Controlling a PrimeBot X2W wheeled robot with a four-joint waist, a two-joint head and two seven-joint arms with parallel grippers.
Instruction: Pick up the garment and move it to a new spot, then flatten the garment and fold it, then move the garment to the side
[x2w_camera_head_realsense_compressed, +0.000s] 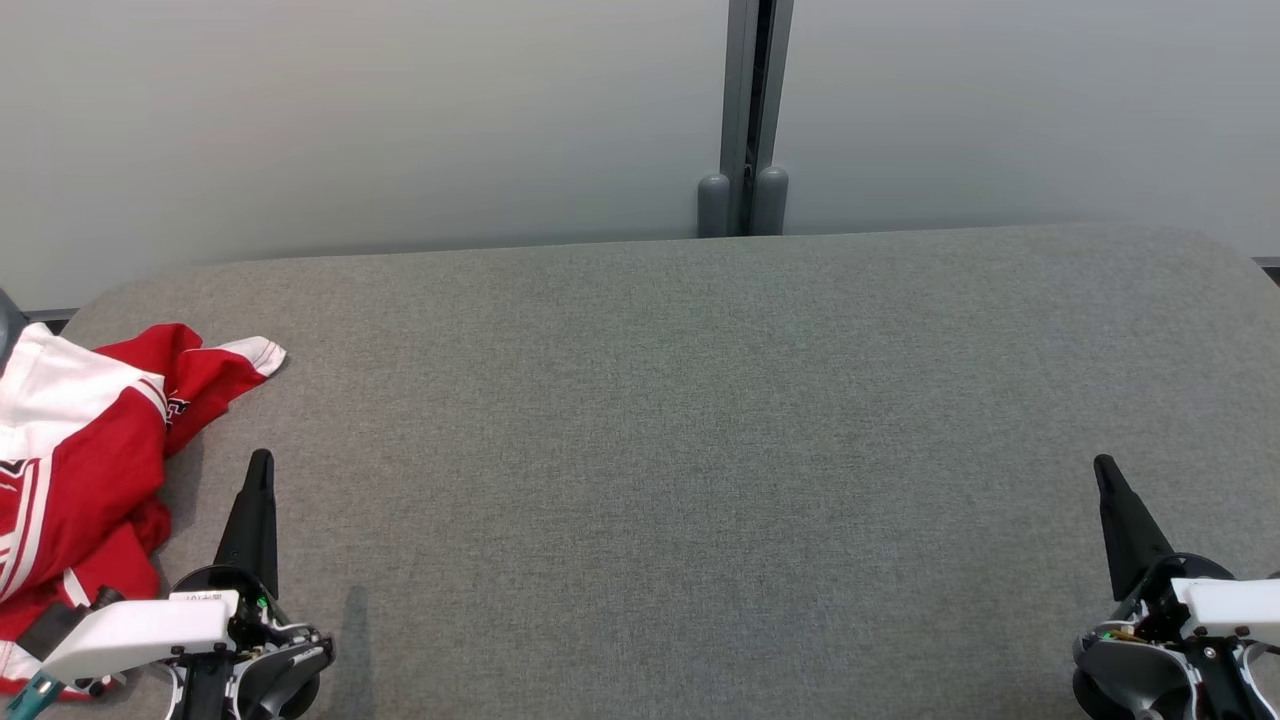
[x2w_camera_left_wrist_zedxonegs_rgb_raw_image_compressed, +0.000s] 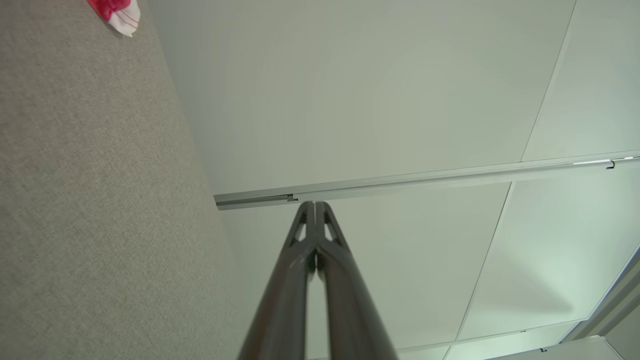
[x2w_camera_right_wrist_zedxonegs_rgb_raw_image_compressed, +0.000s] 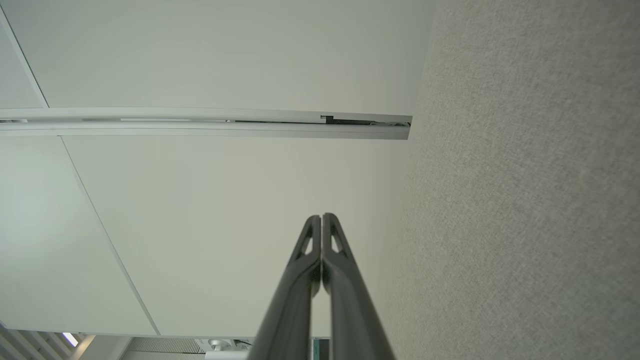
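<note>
One garment (x2w_camera_head_realsense_compressed: 85, 455), two hands (x2w_camera_head_realsense_compressed: 262, 462) (x2w_camera_head_realsense_compressed: 1104, 468), one table (x2w_camera_head_realsense_compressed: 700, 450)

Grey woven tabletop (x2w_camera_head_realsense_compressed: 700, 450) in the foreground, far corners rounded; behind it pale matte wall panels (x2w_camera_head_realsense_compressed: 350, 120), left and right; a grey metal post (x2w_camera_head_realsense_compressed: 752, 100) splits them, two rounded caps (x2w_camera_head_realsense_compressed: 714, 205) at its foot; thin seams (x2w_camera_left_wrist_zedxonegs_rgb_raw_image_compressed: 545, 85) cross the panels; light soft, even; a bright lamp strip (x2w_camera_right_wrist_zedxonegs_rgb_raw_image_compressed: 70, 339) in the right wrist view's lower left corner.
</note>
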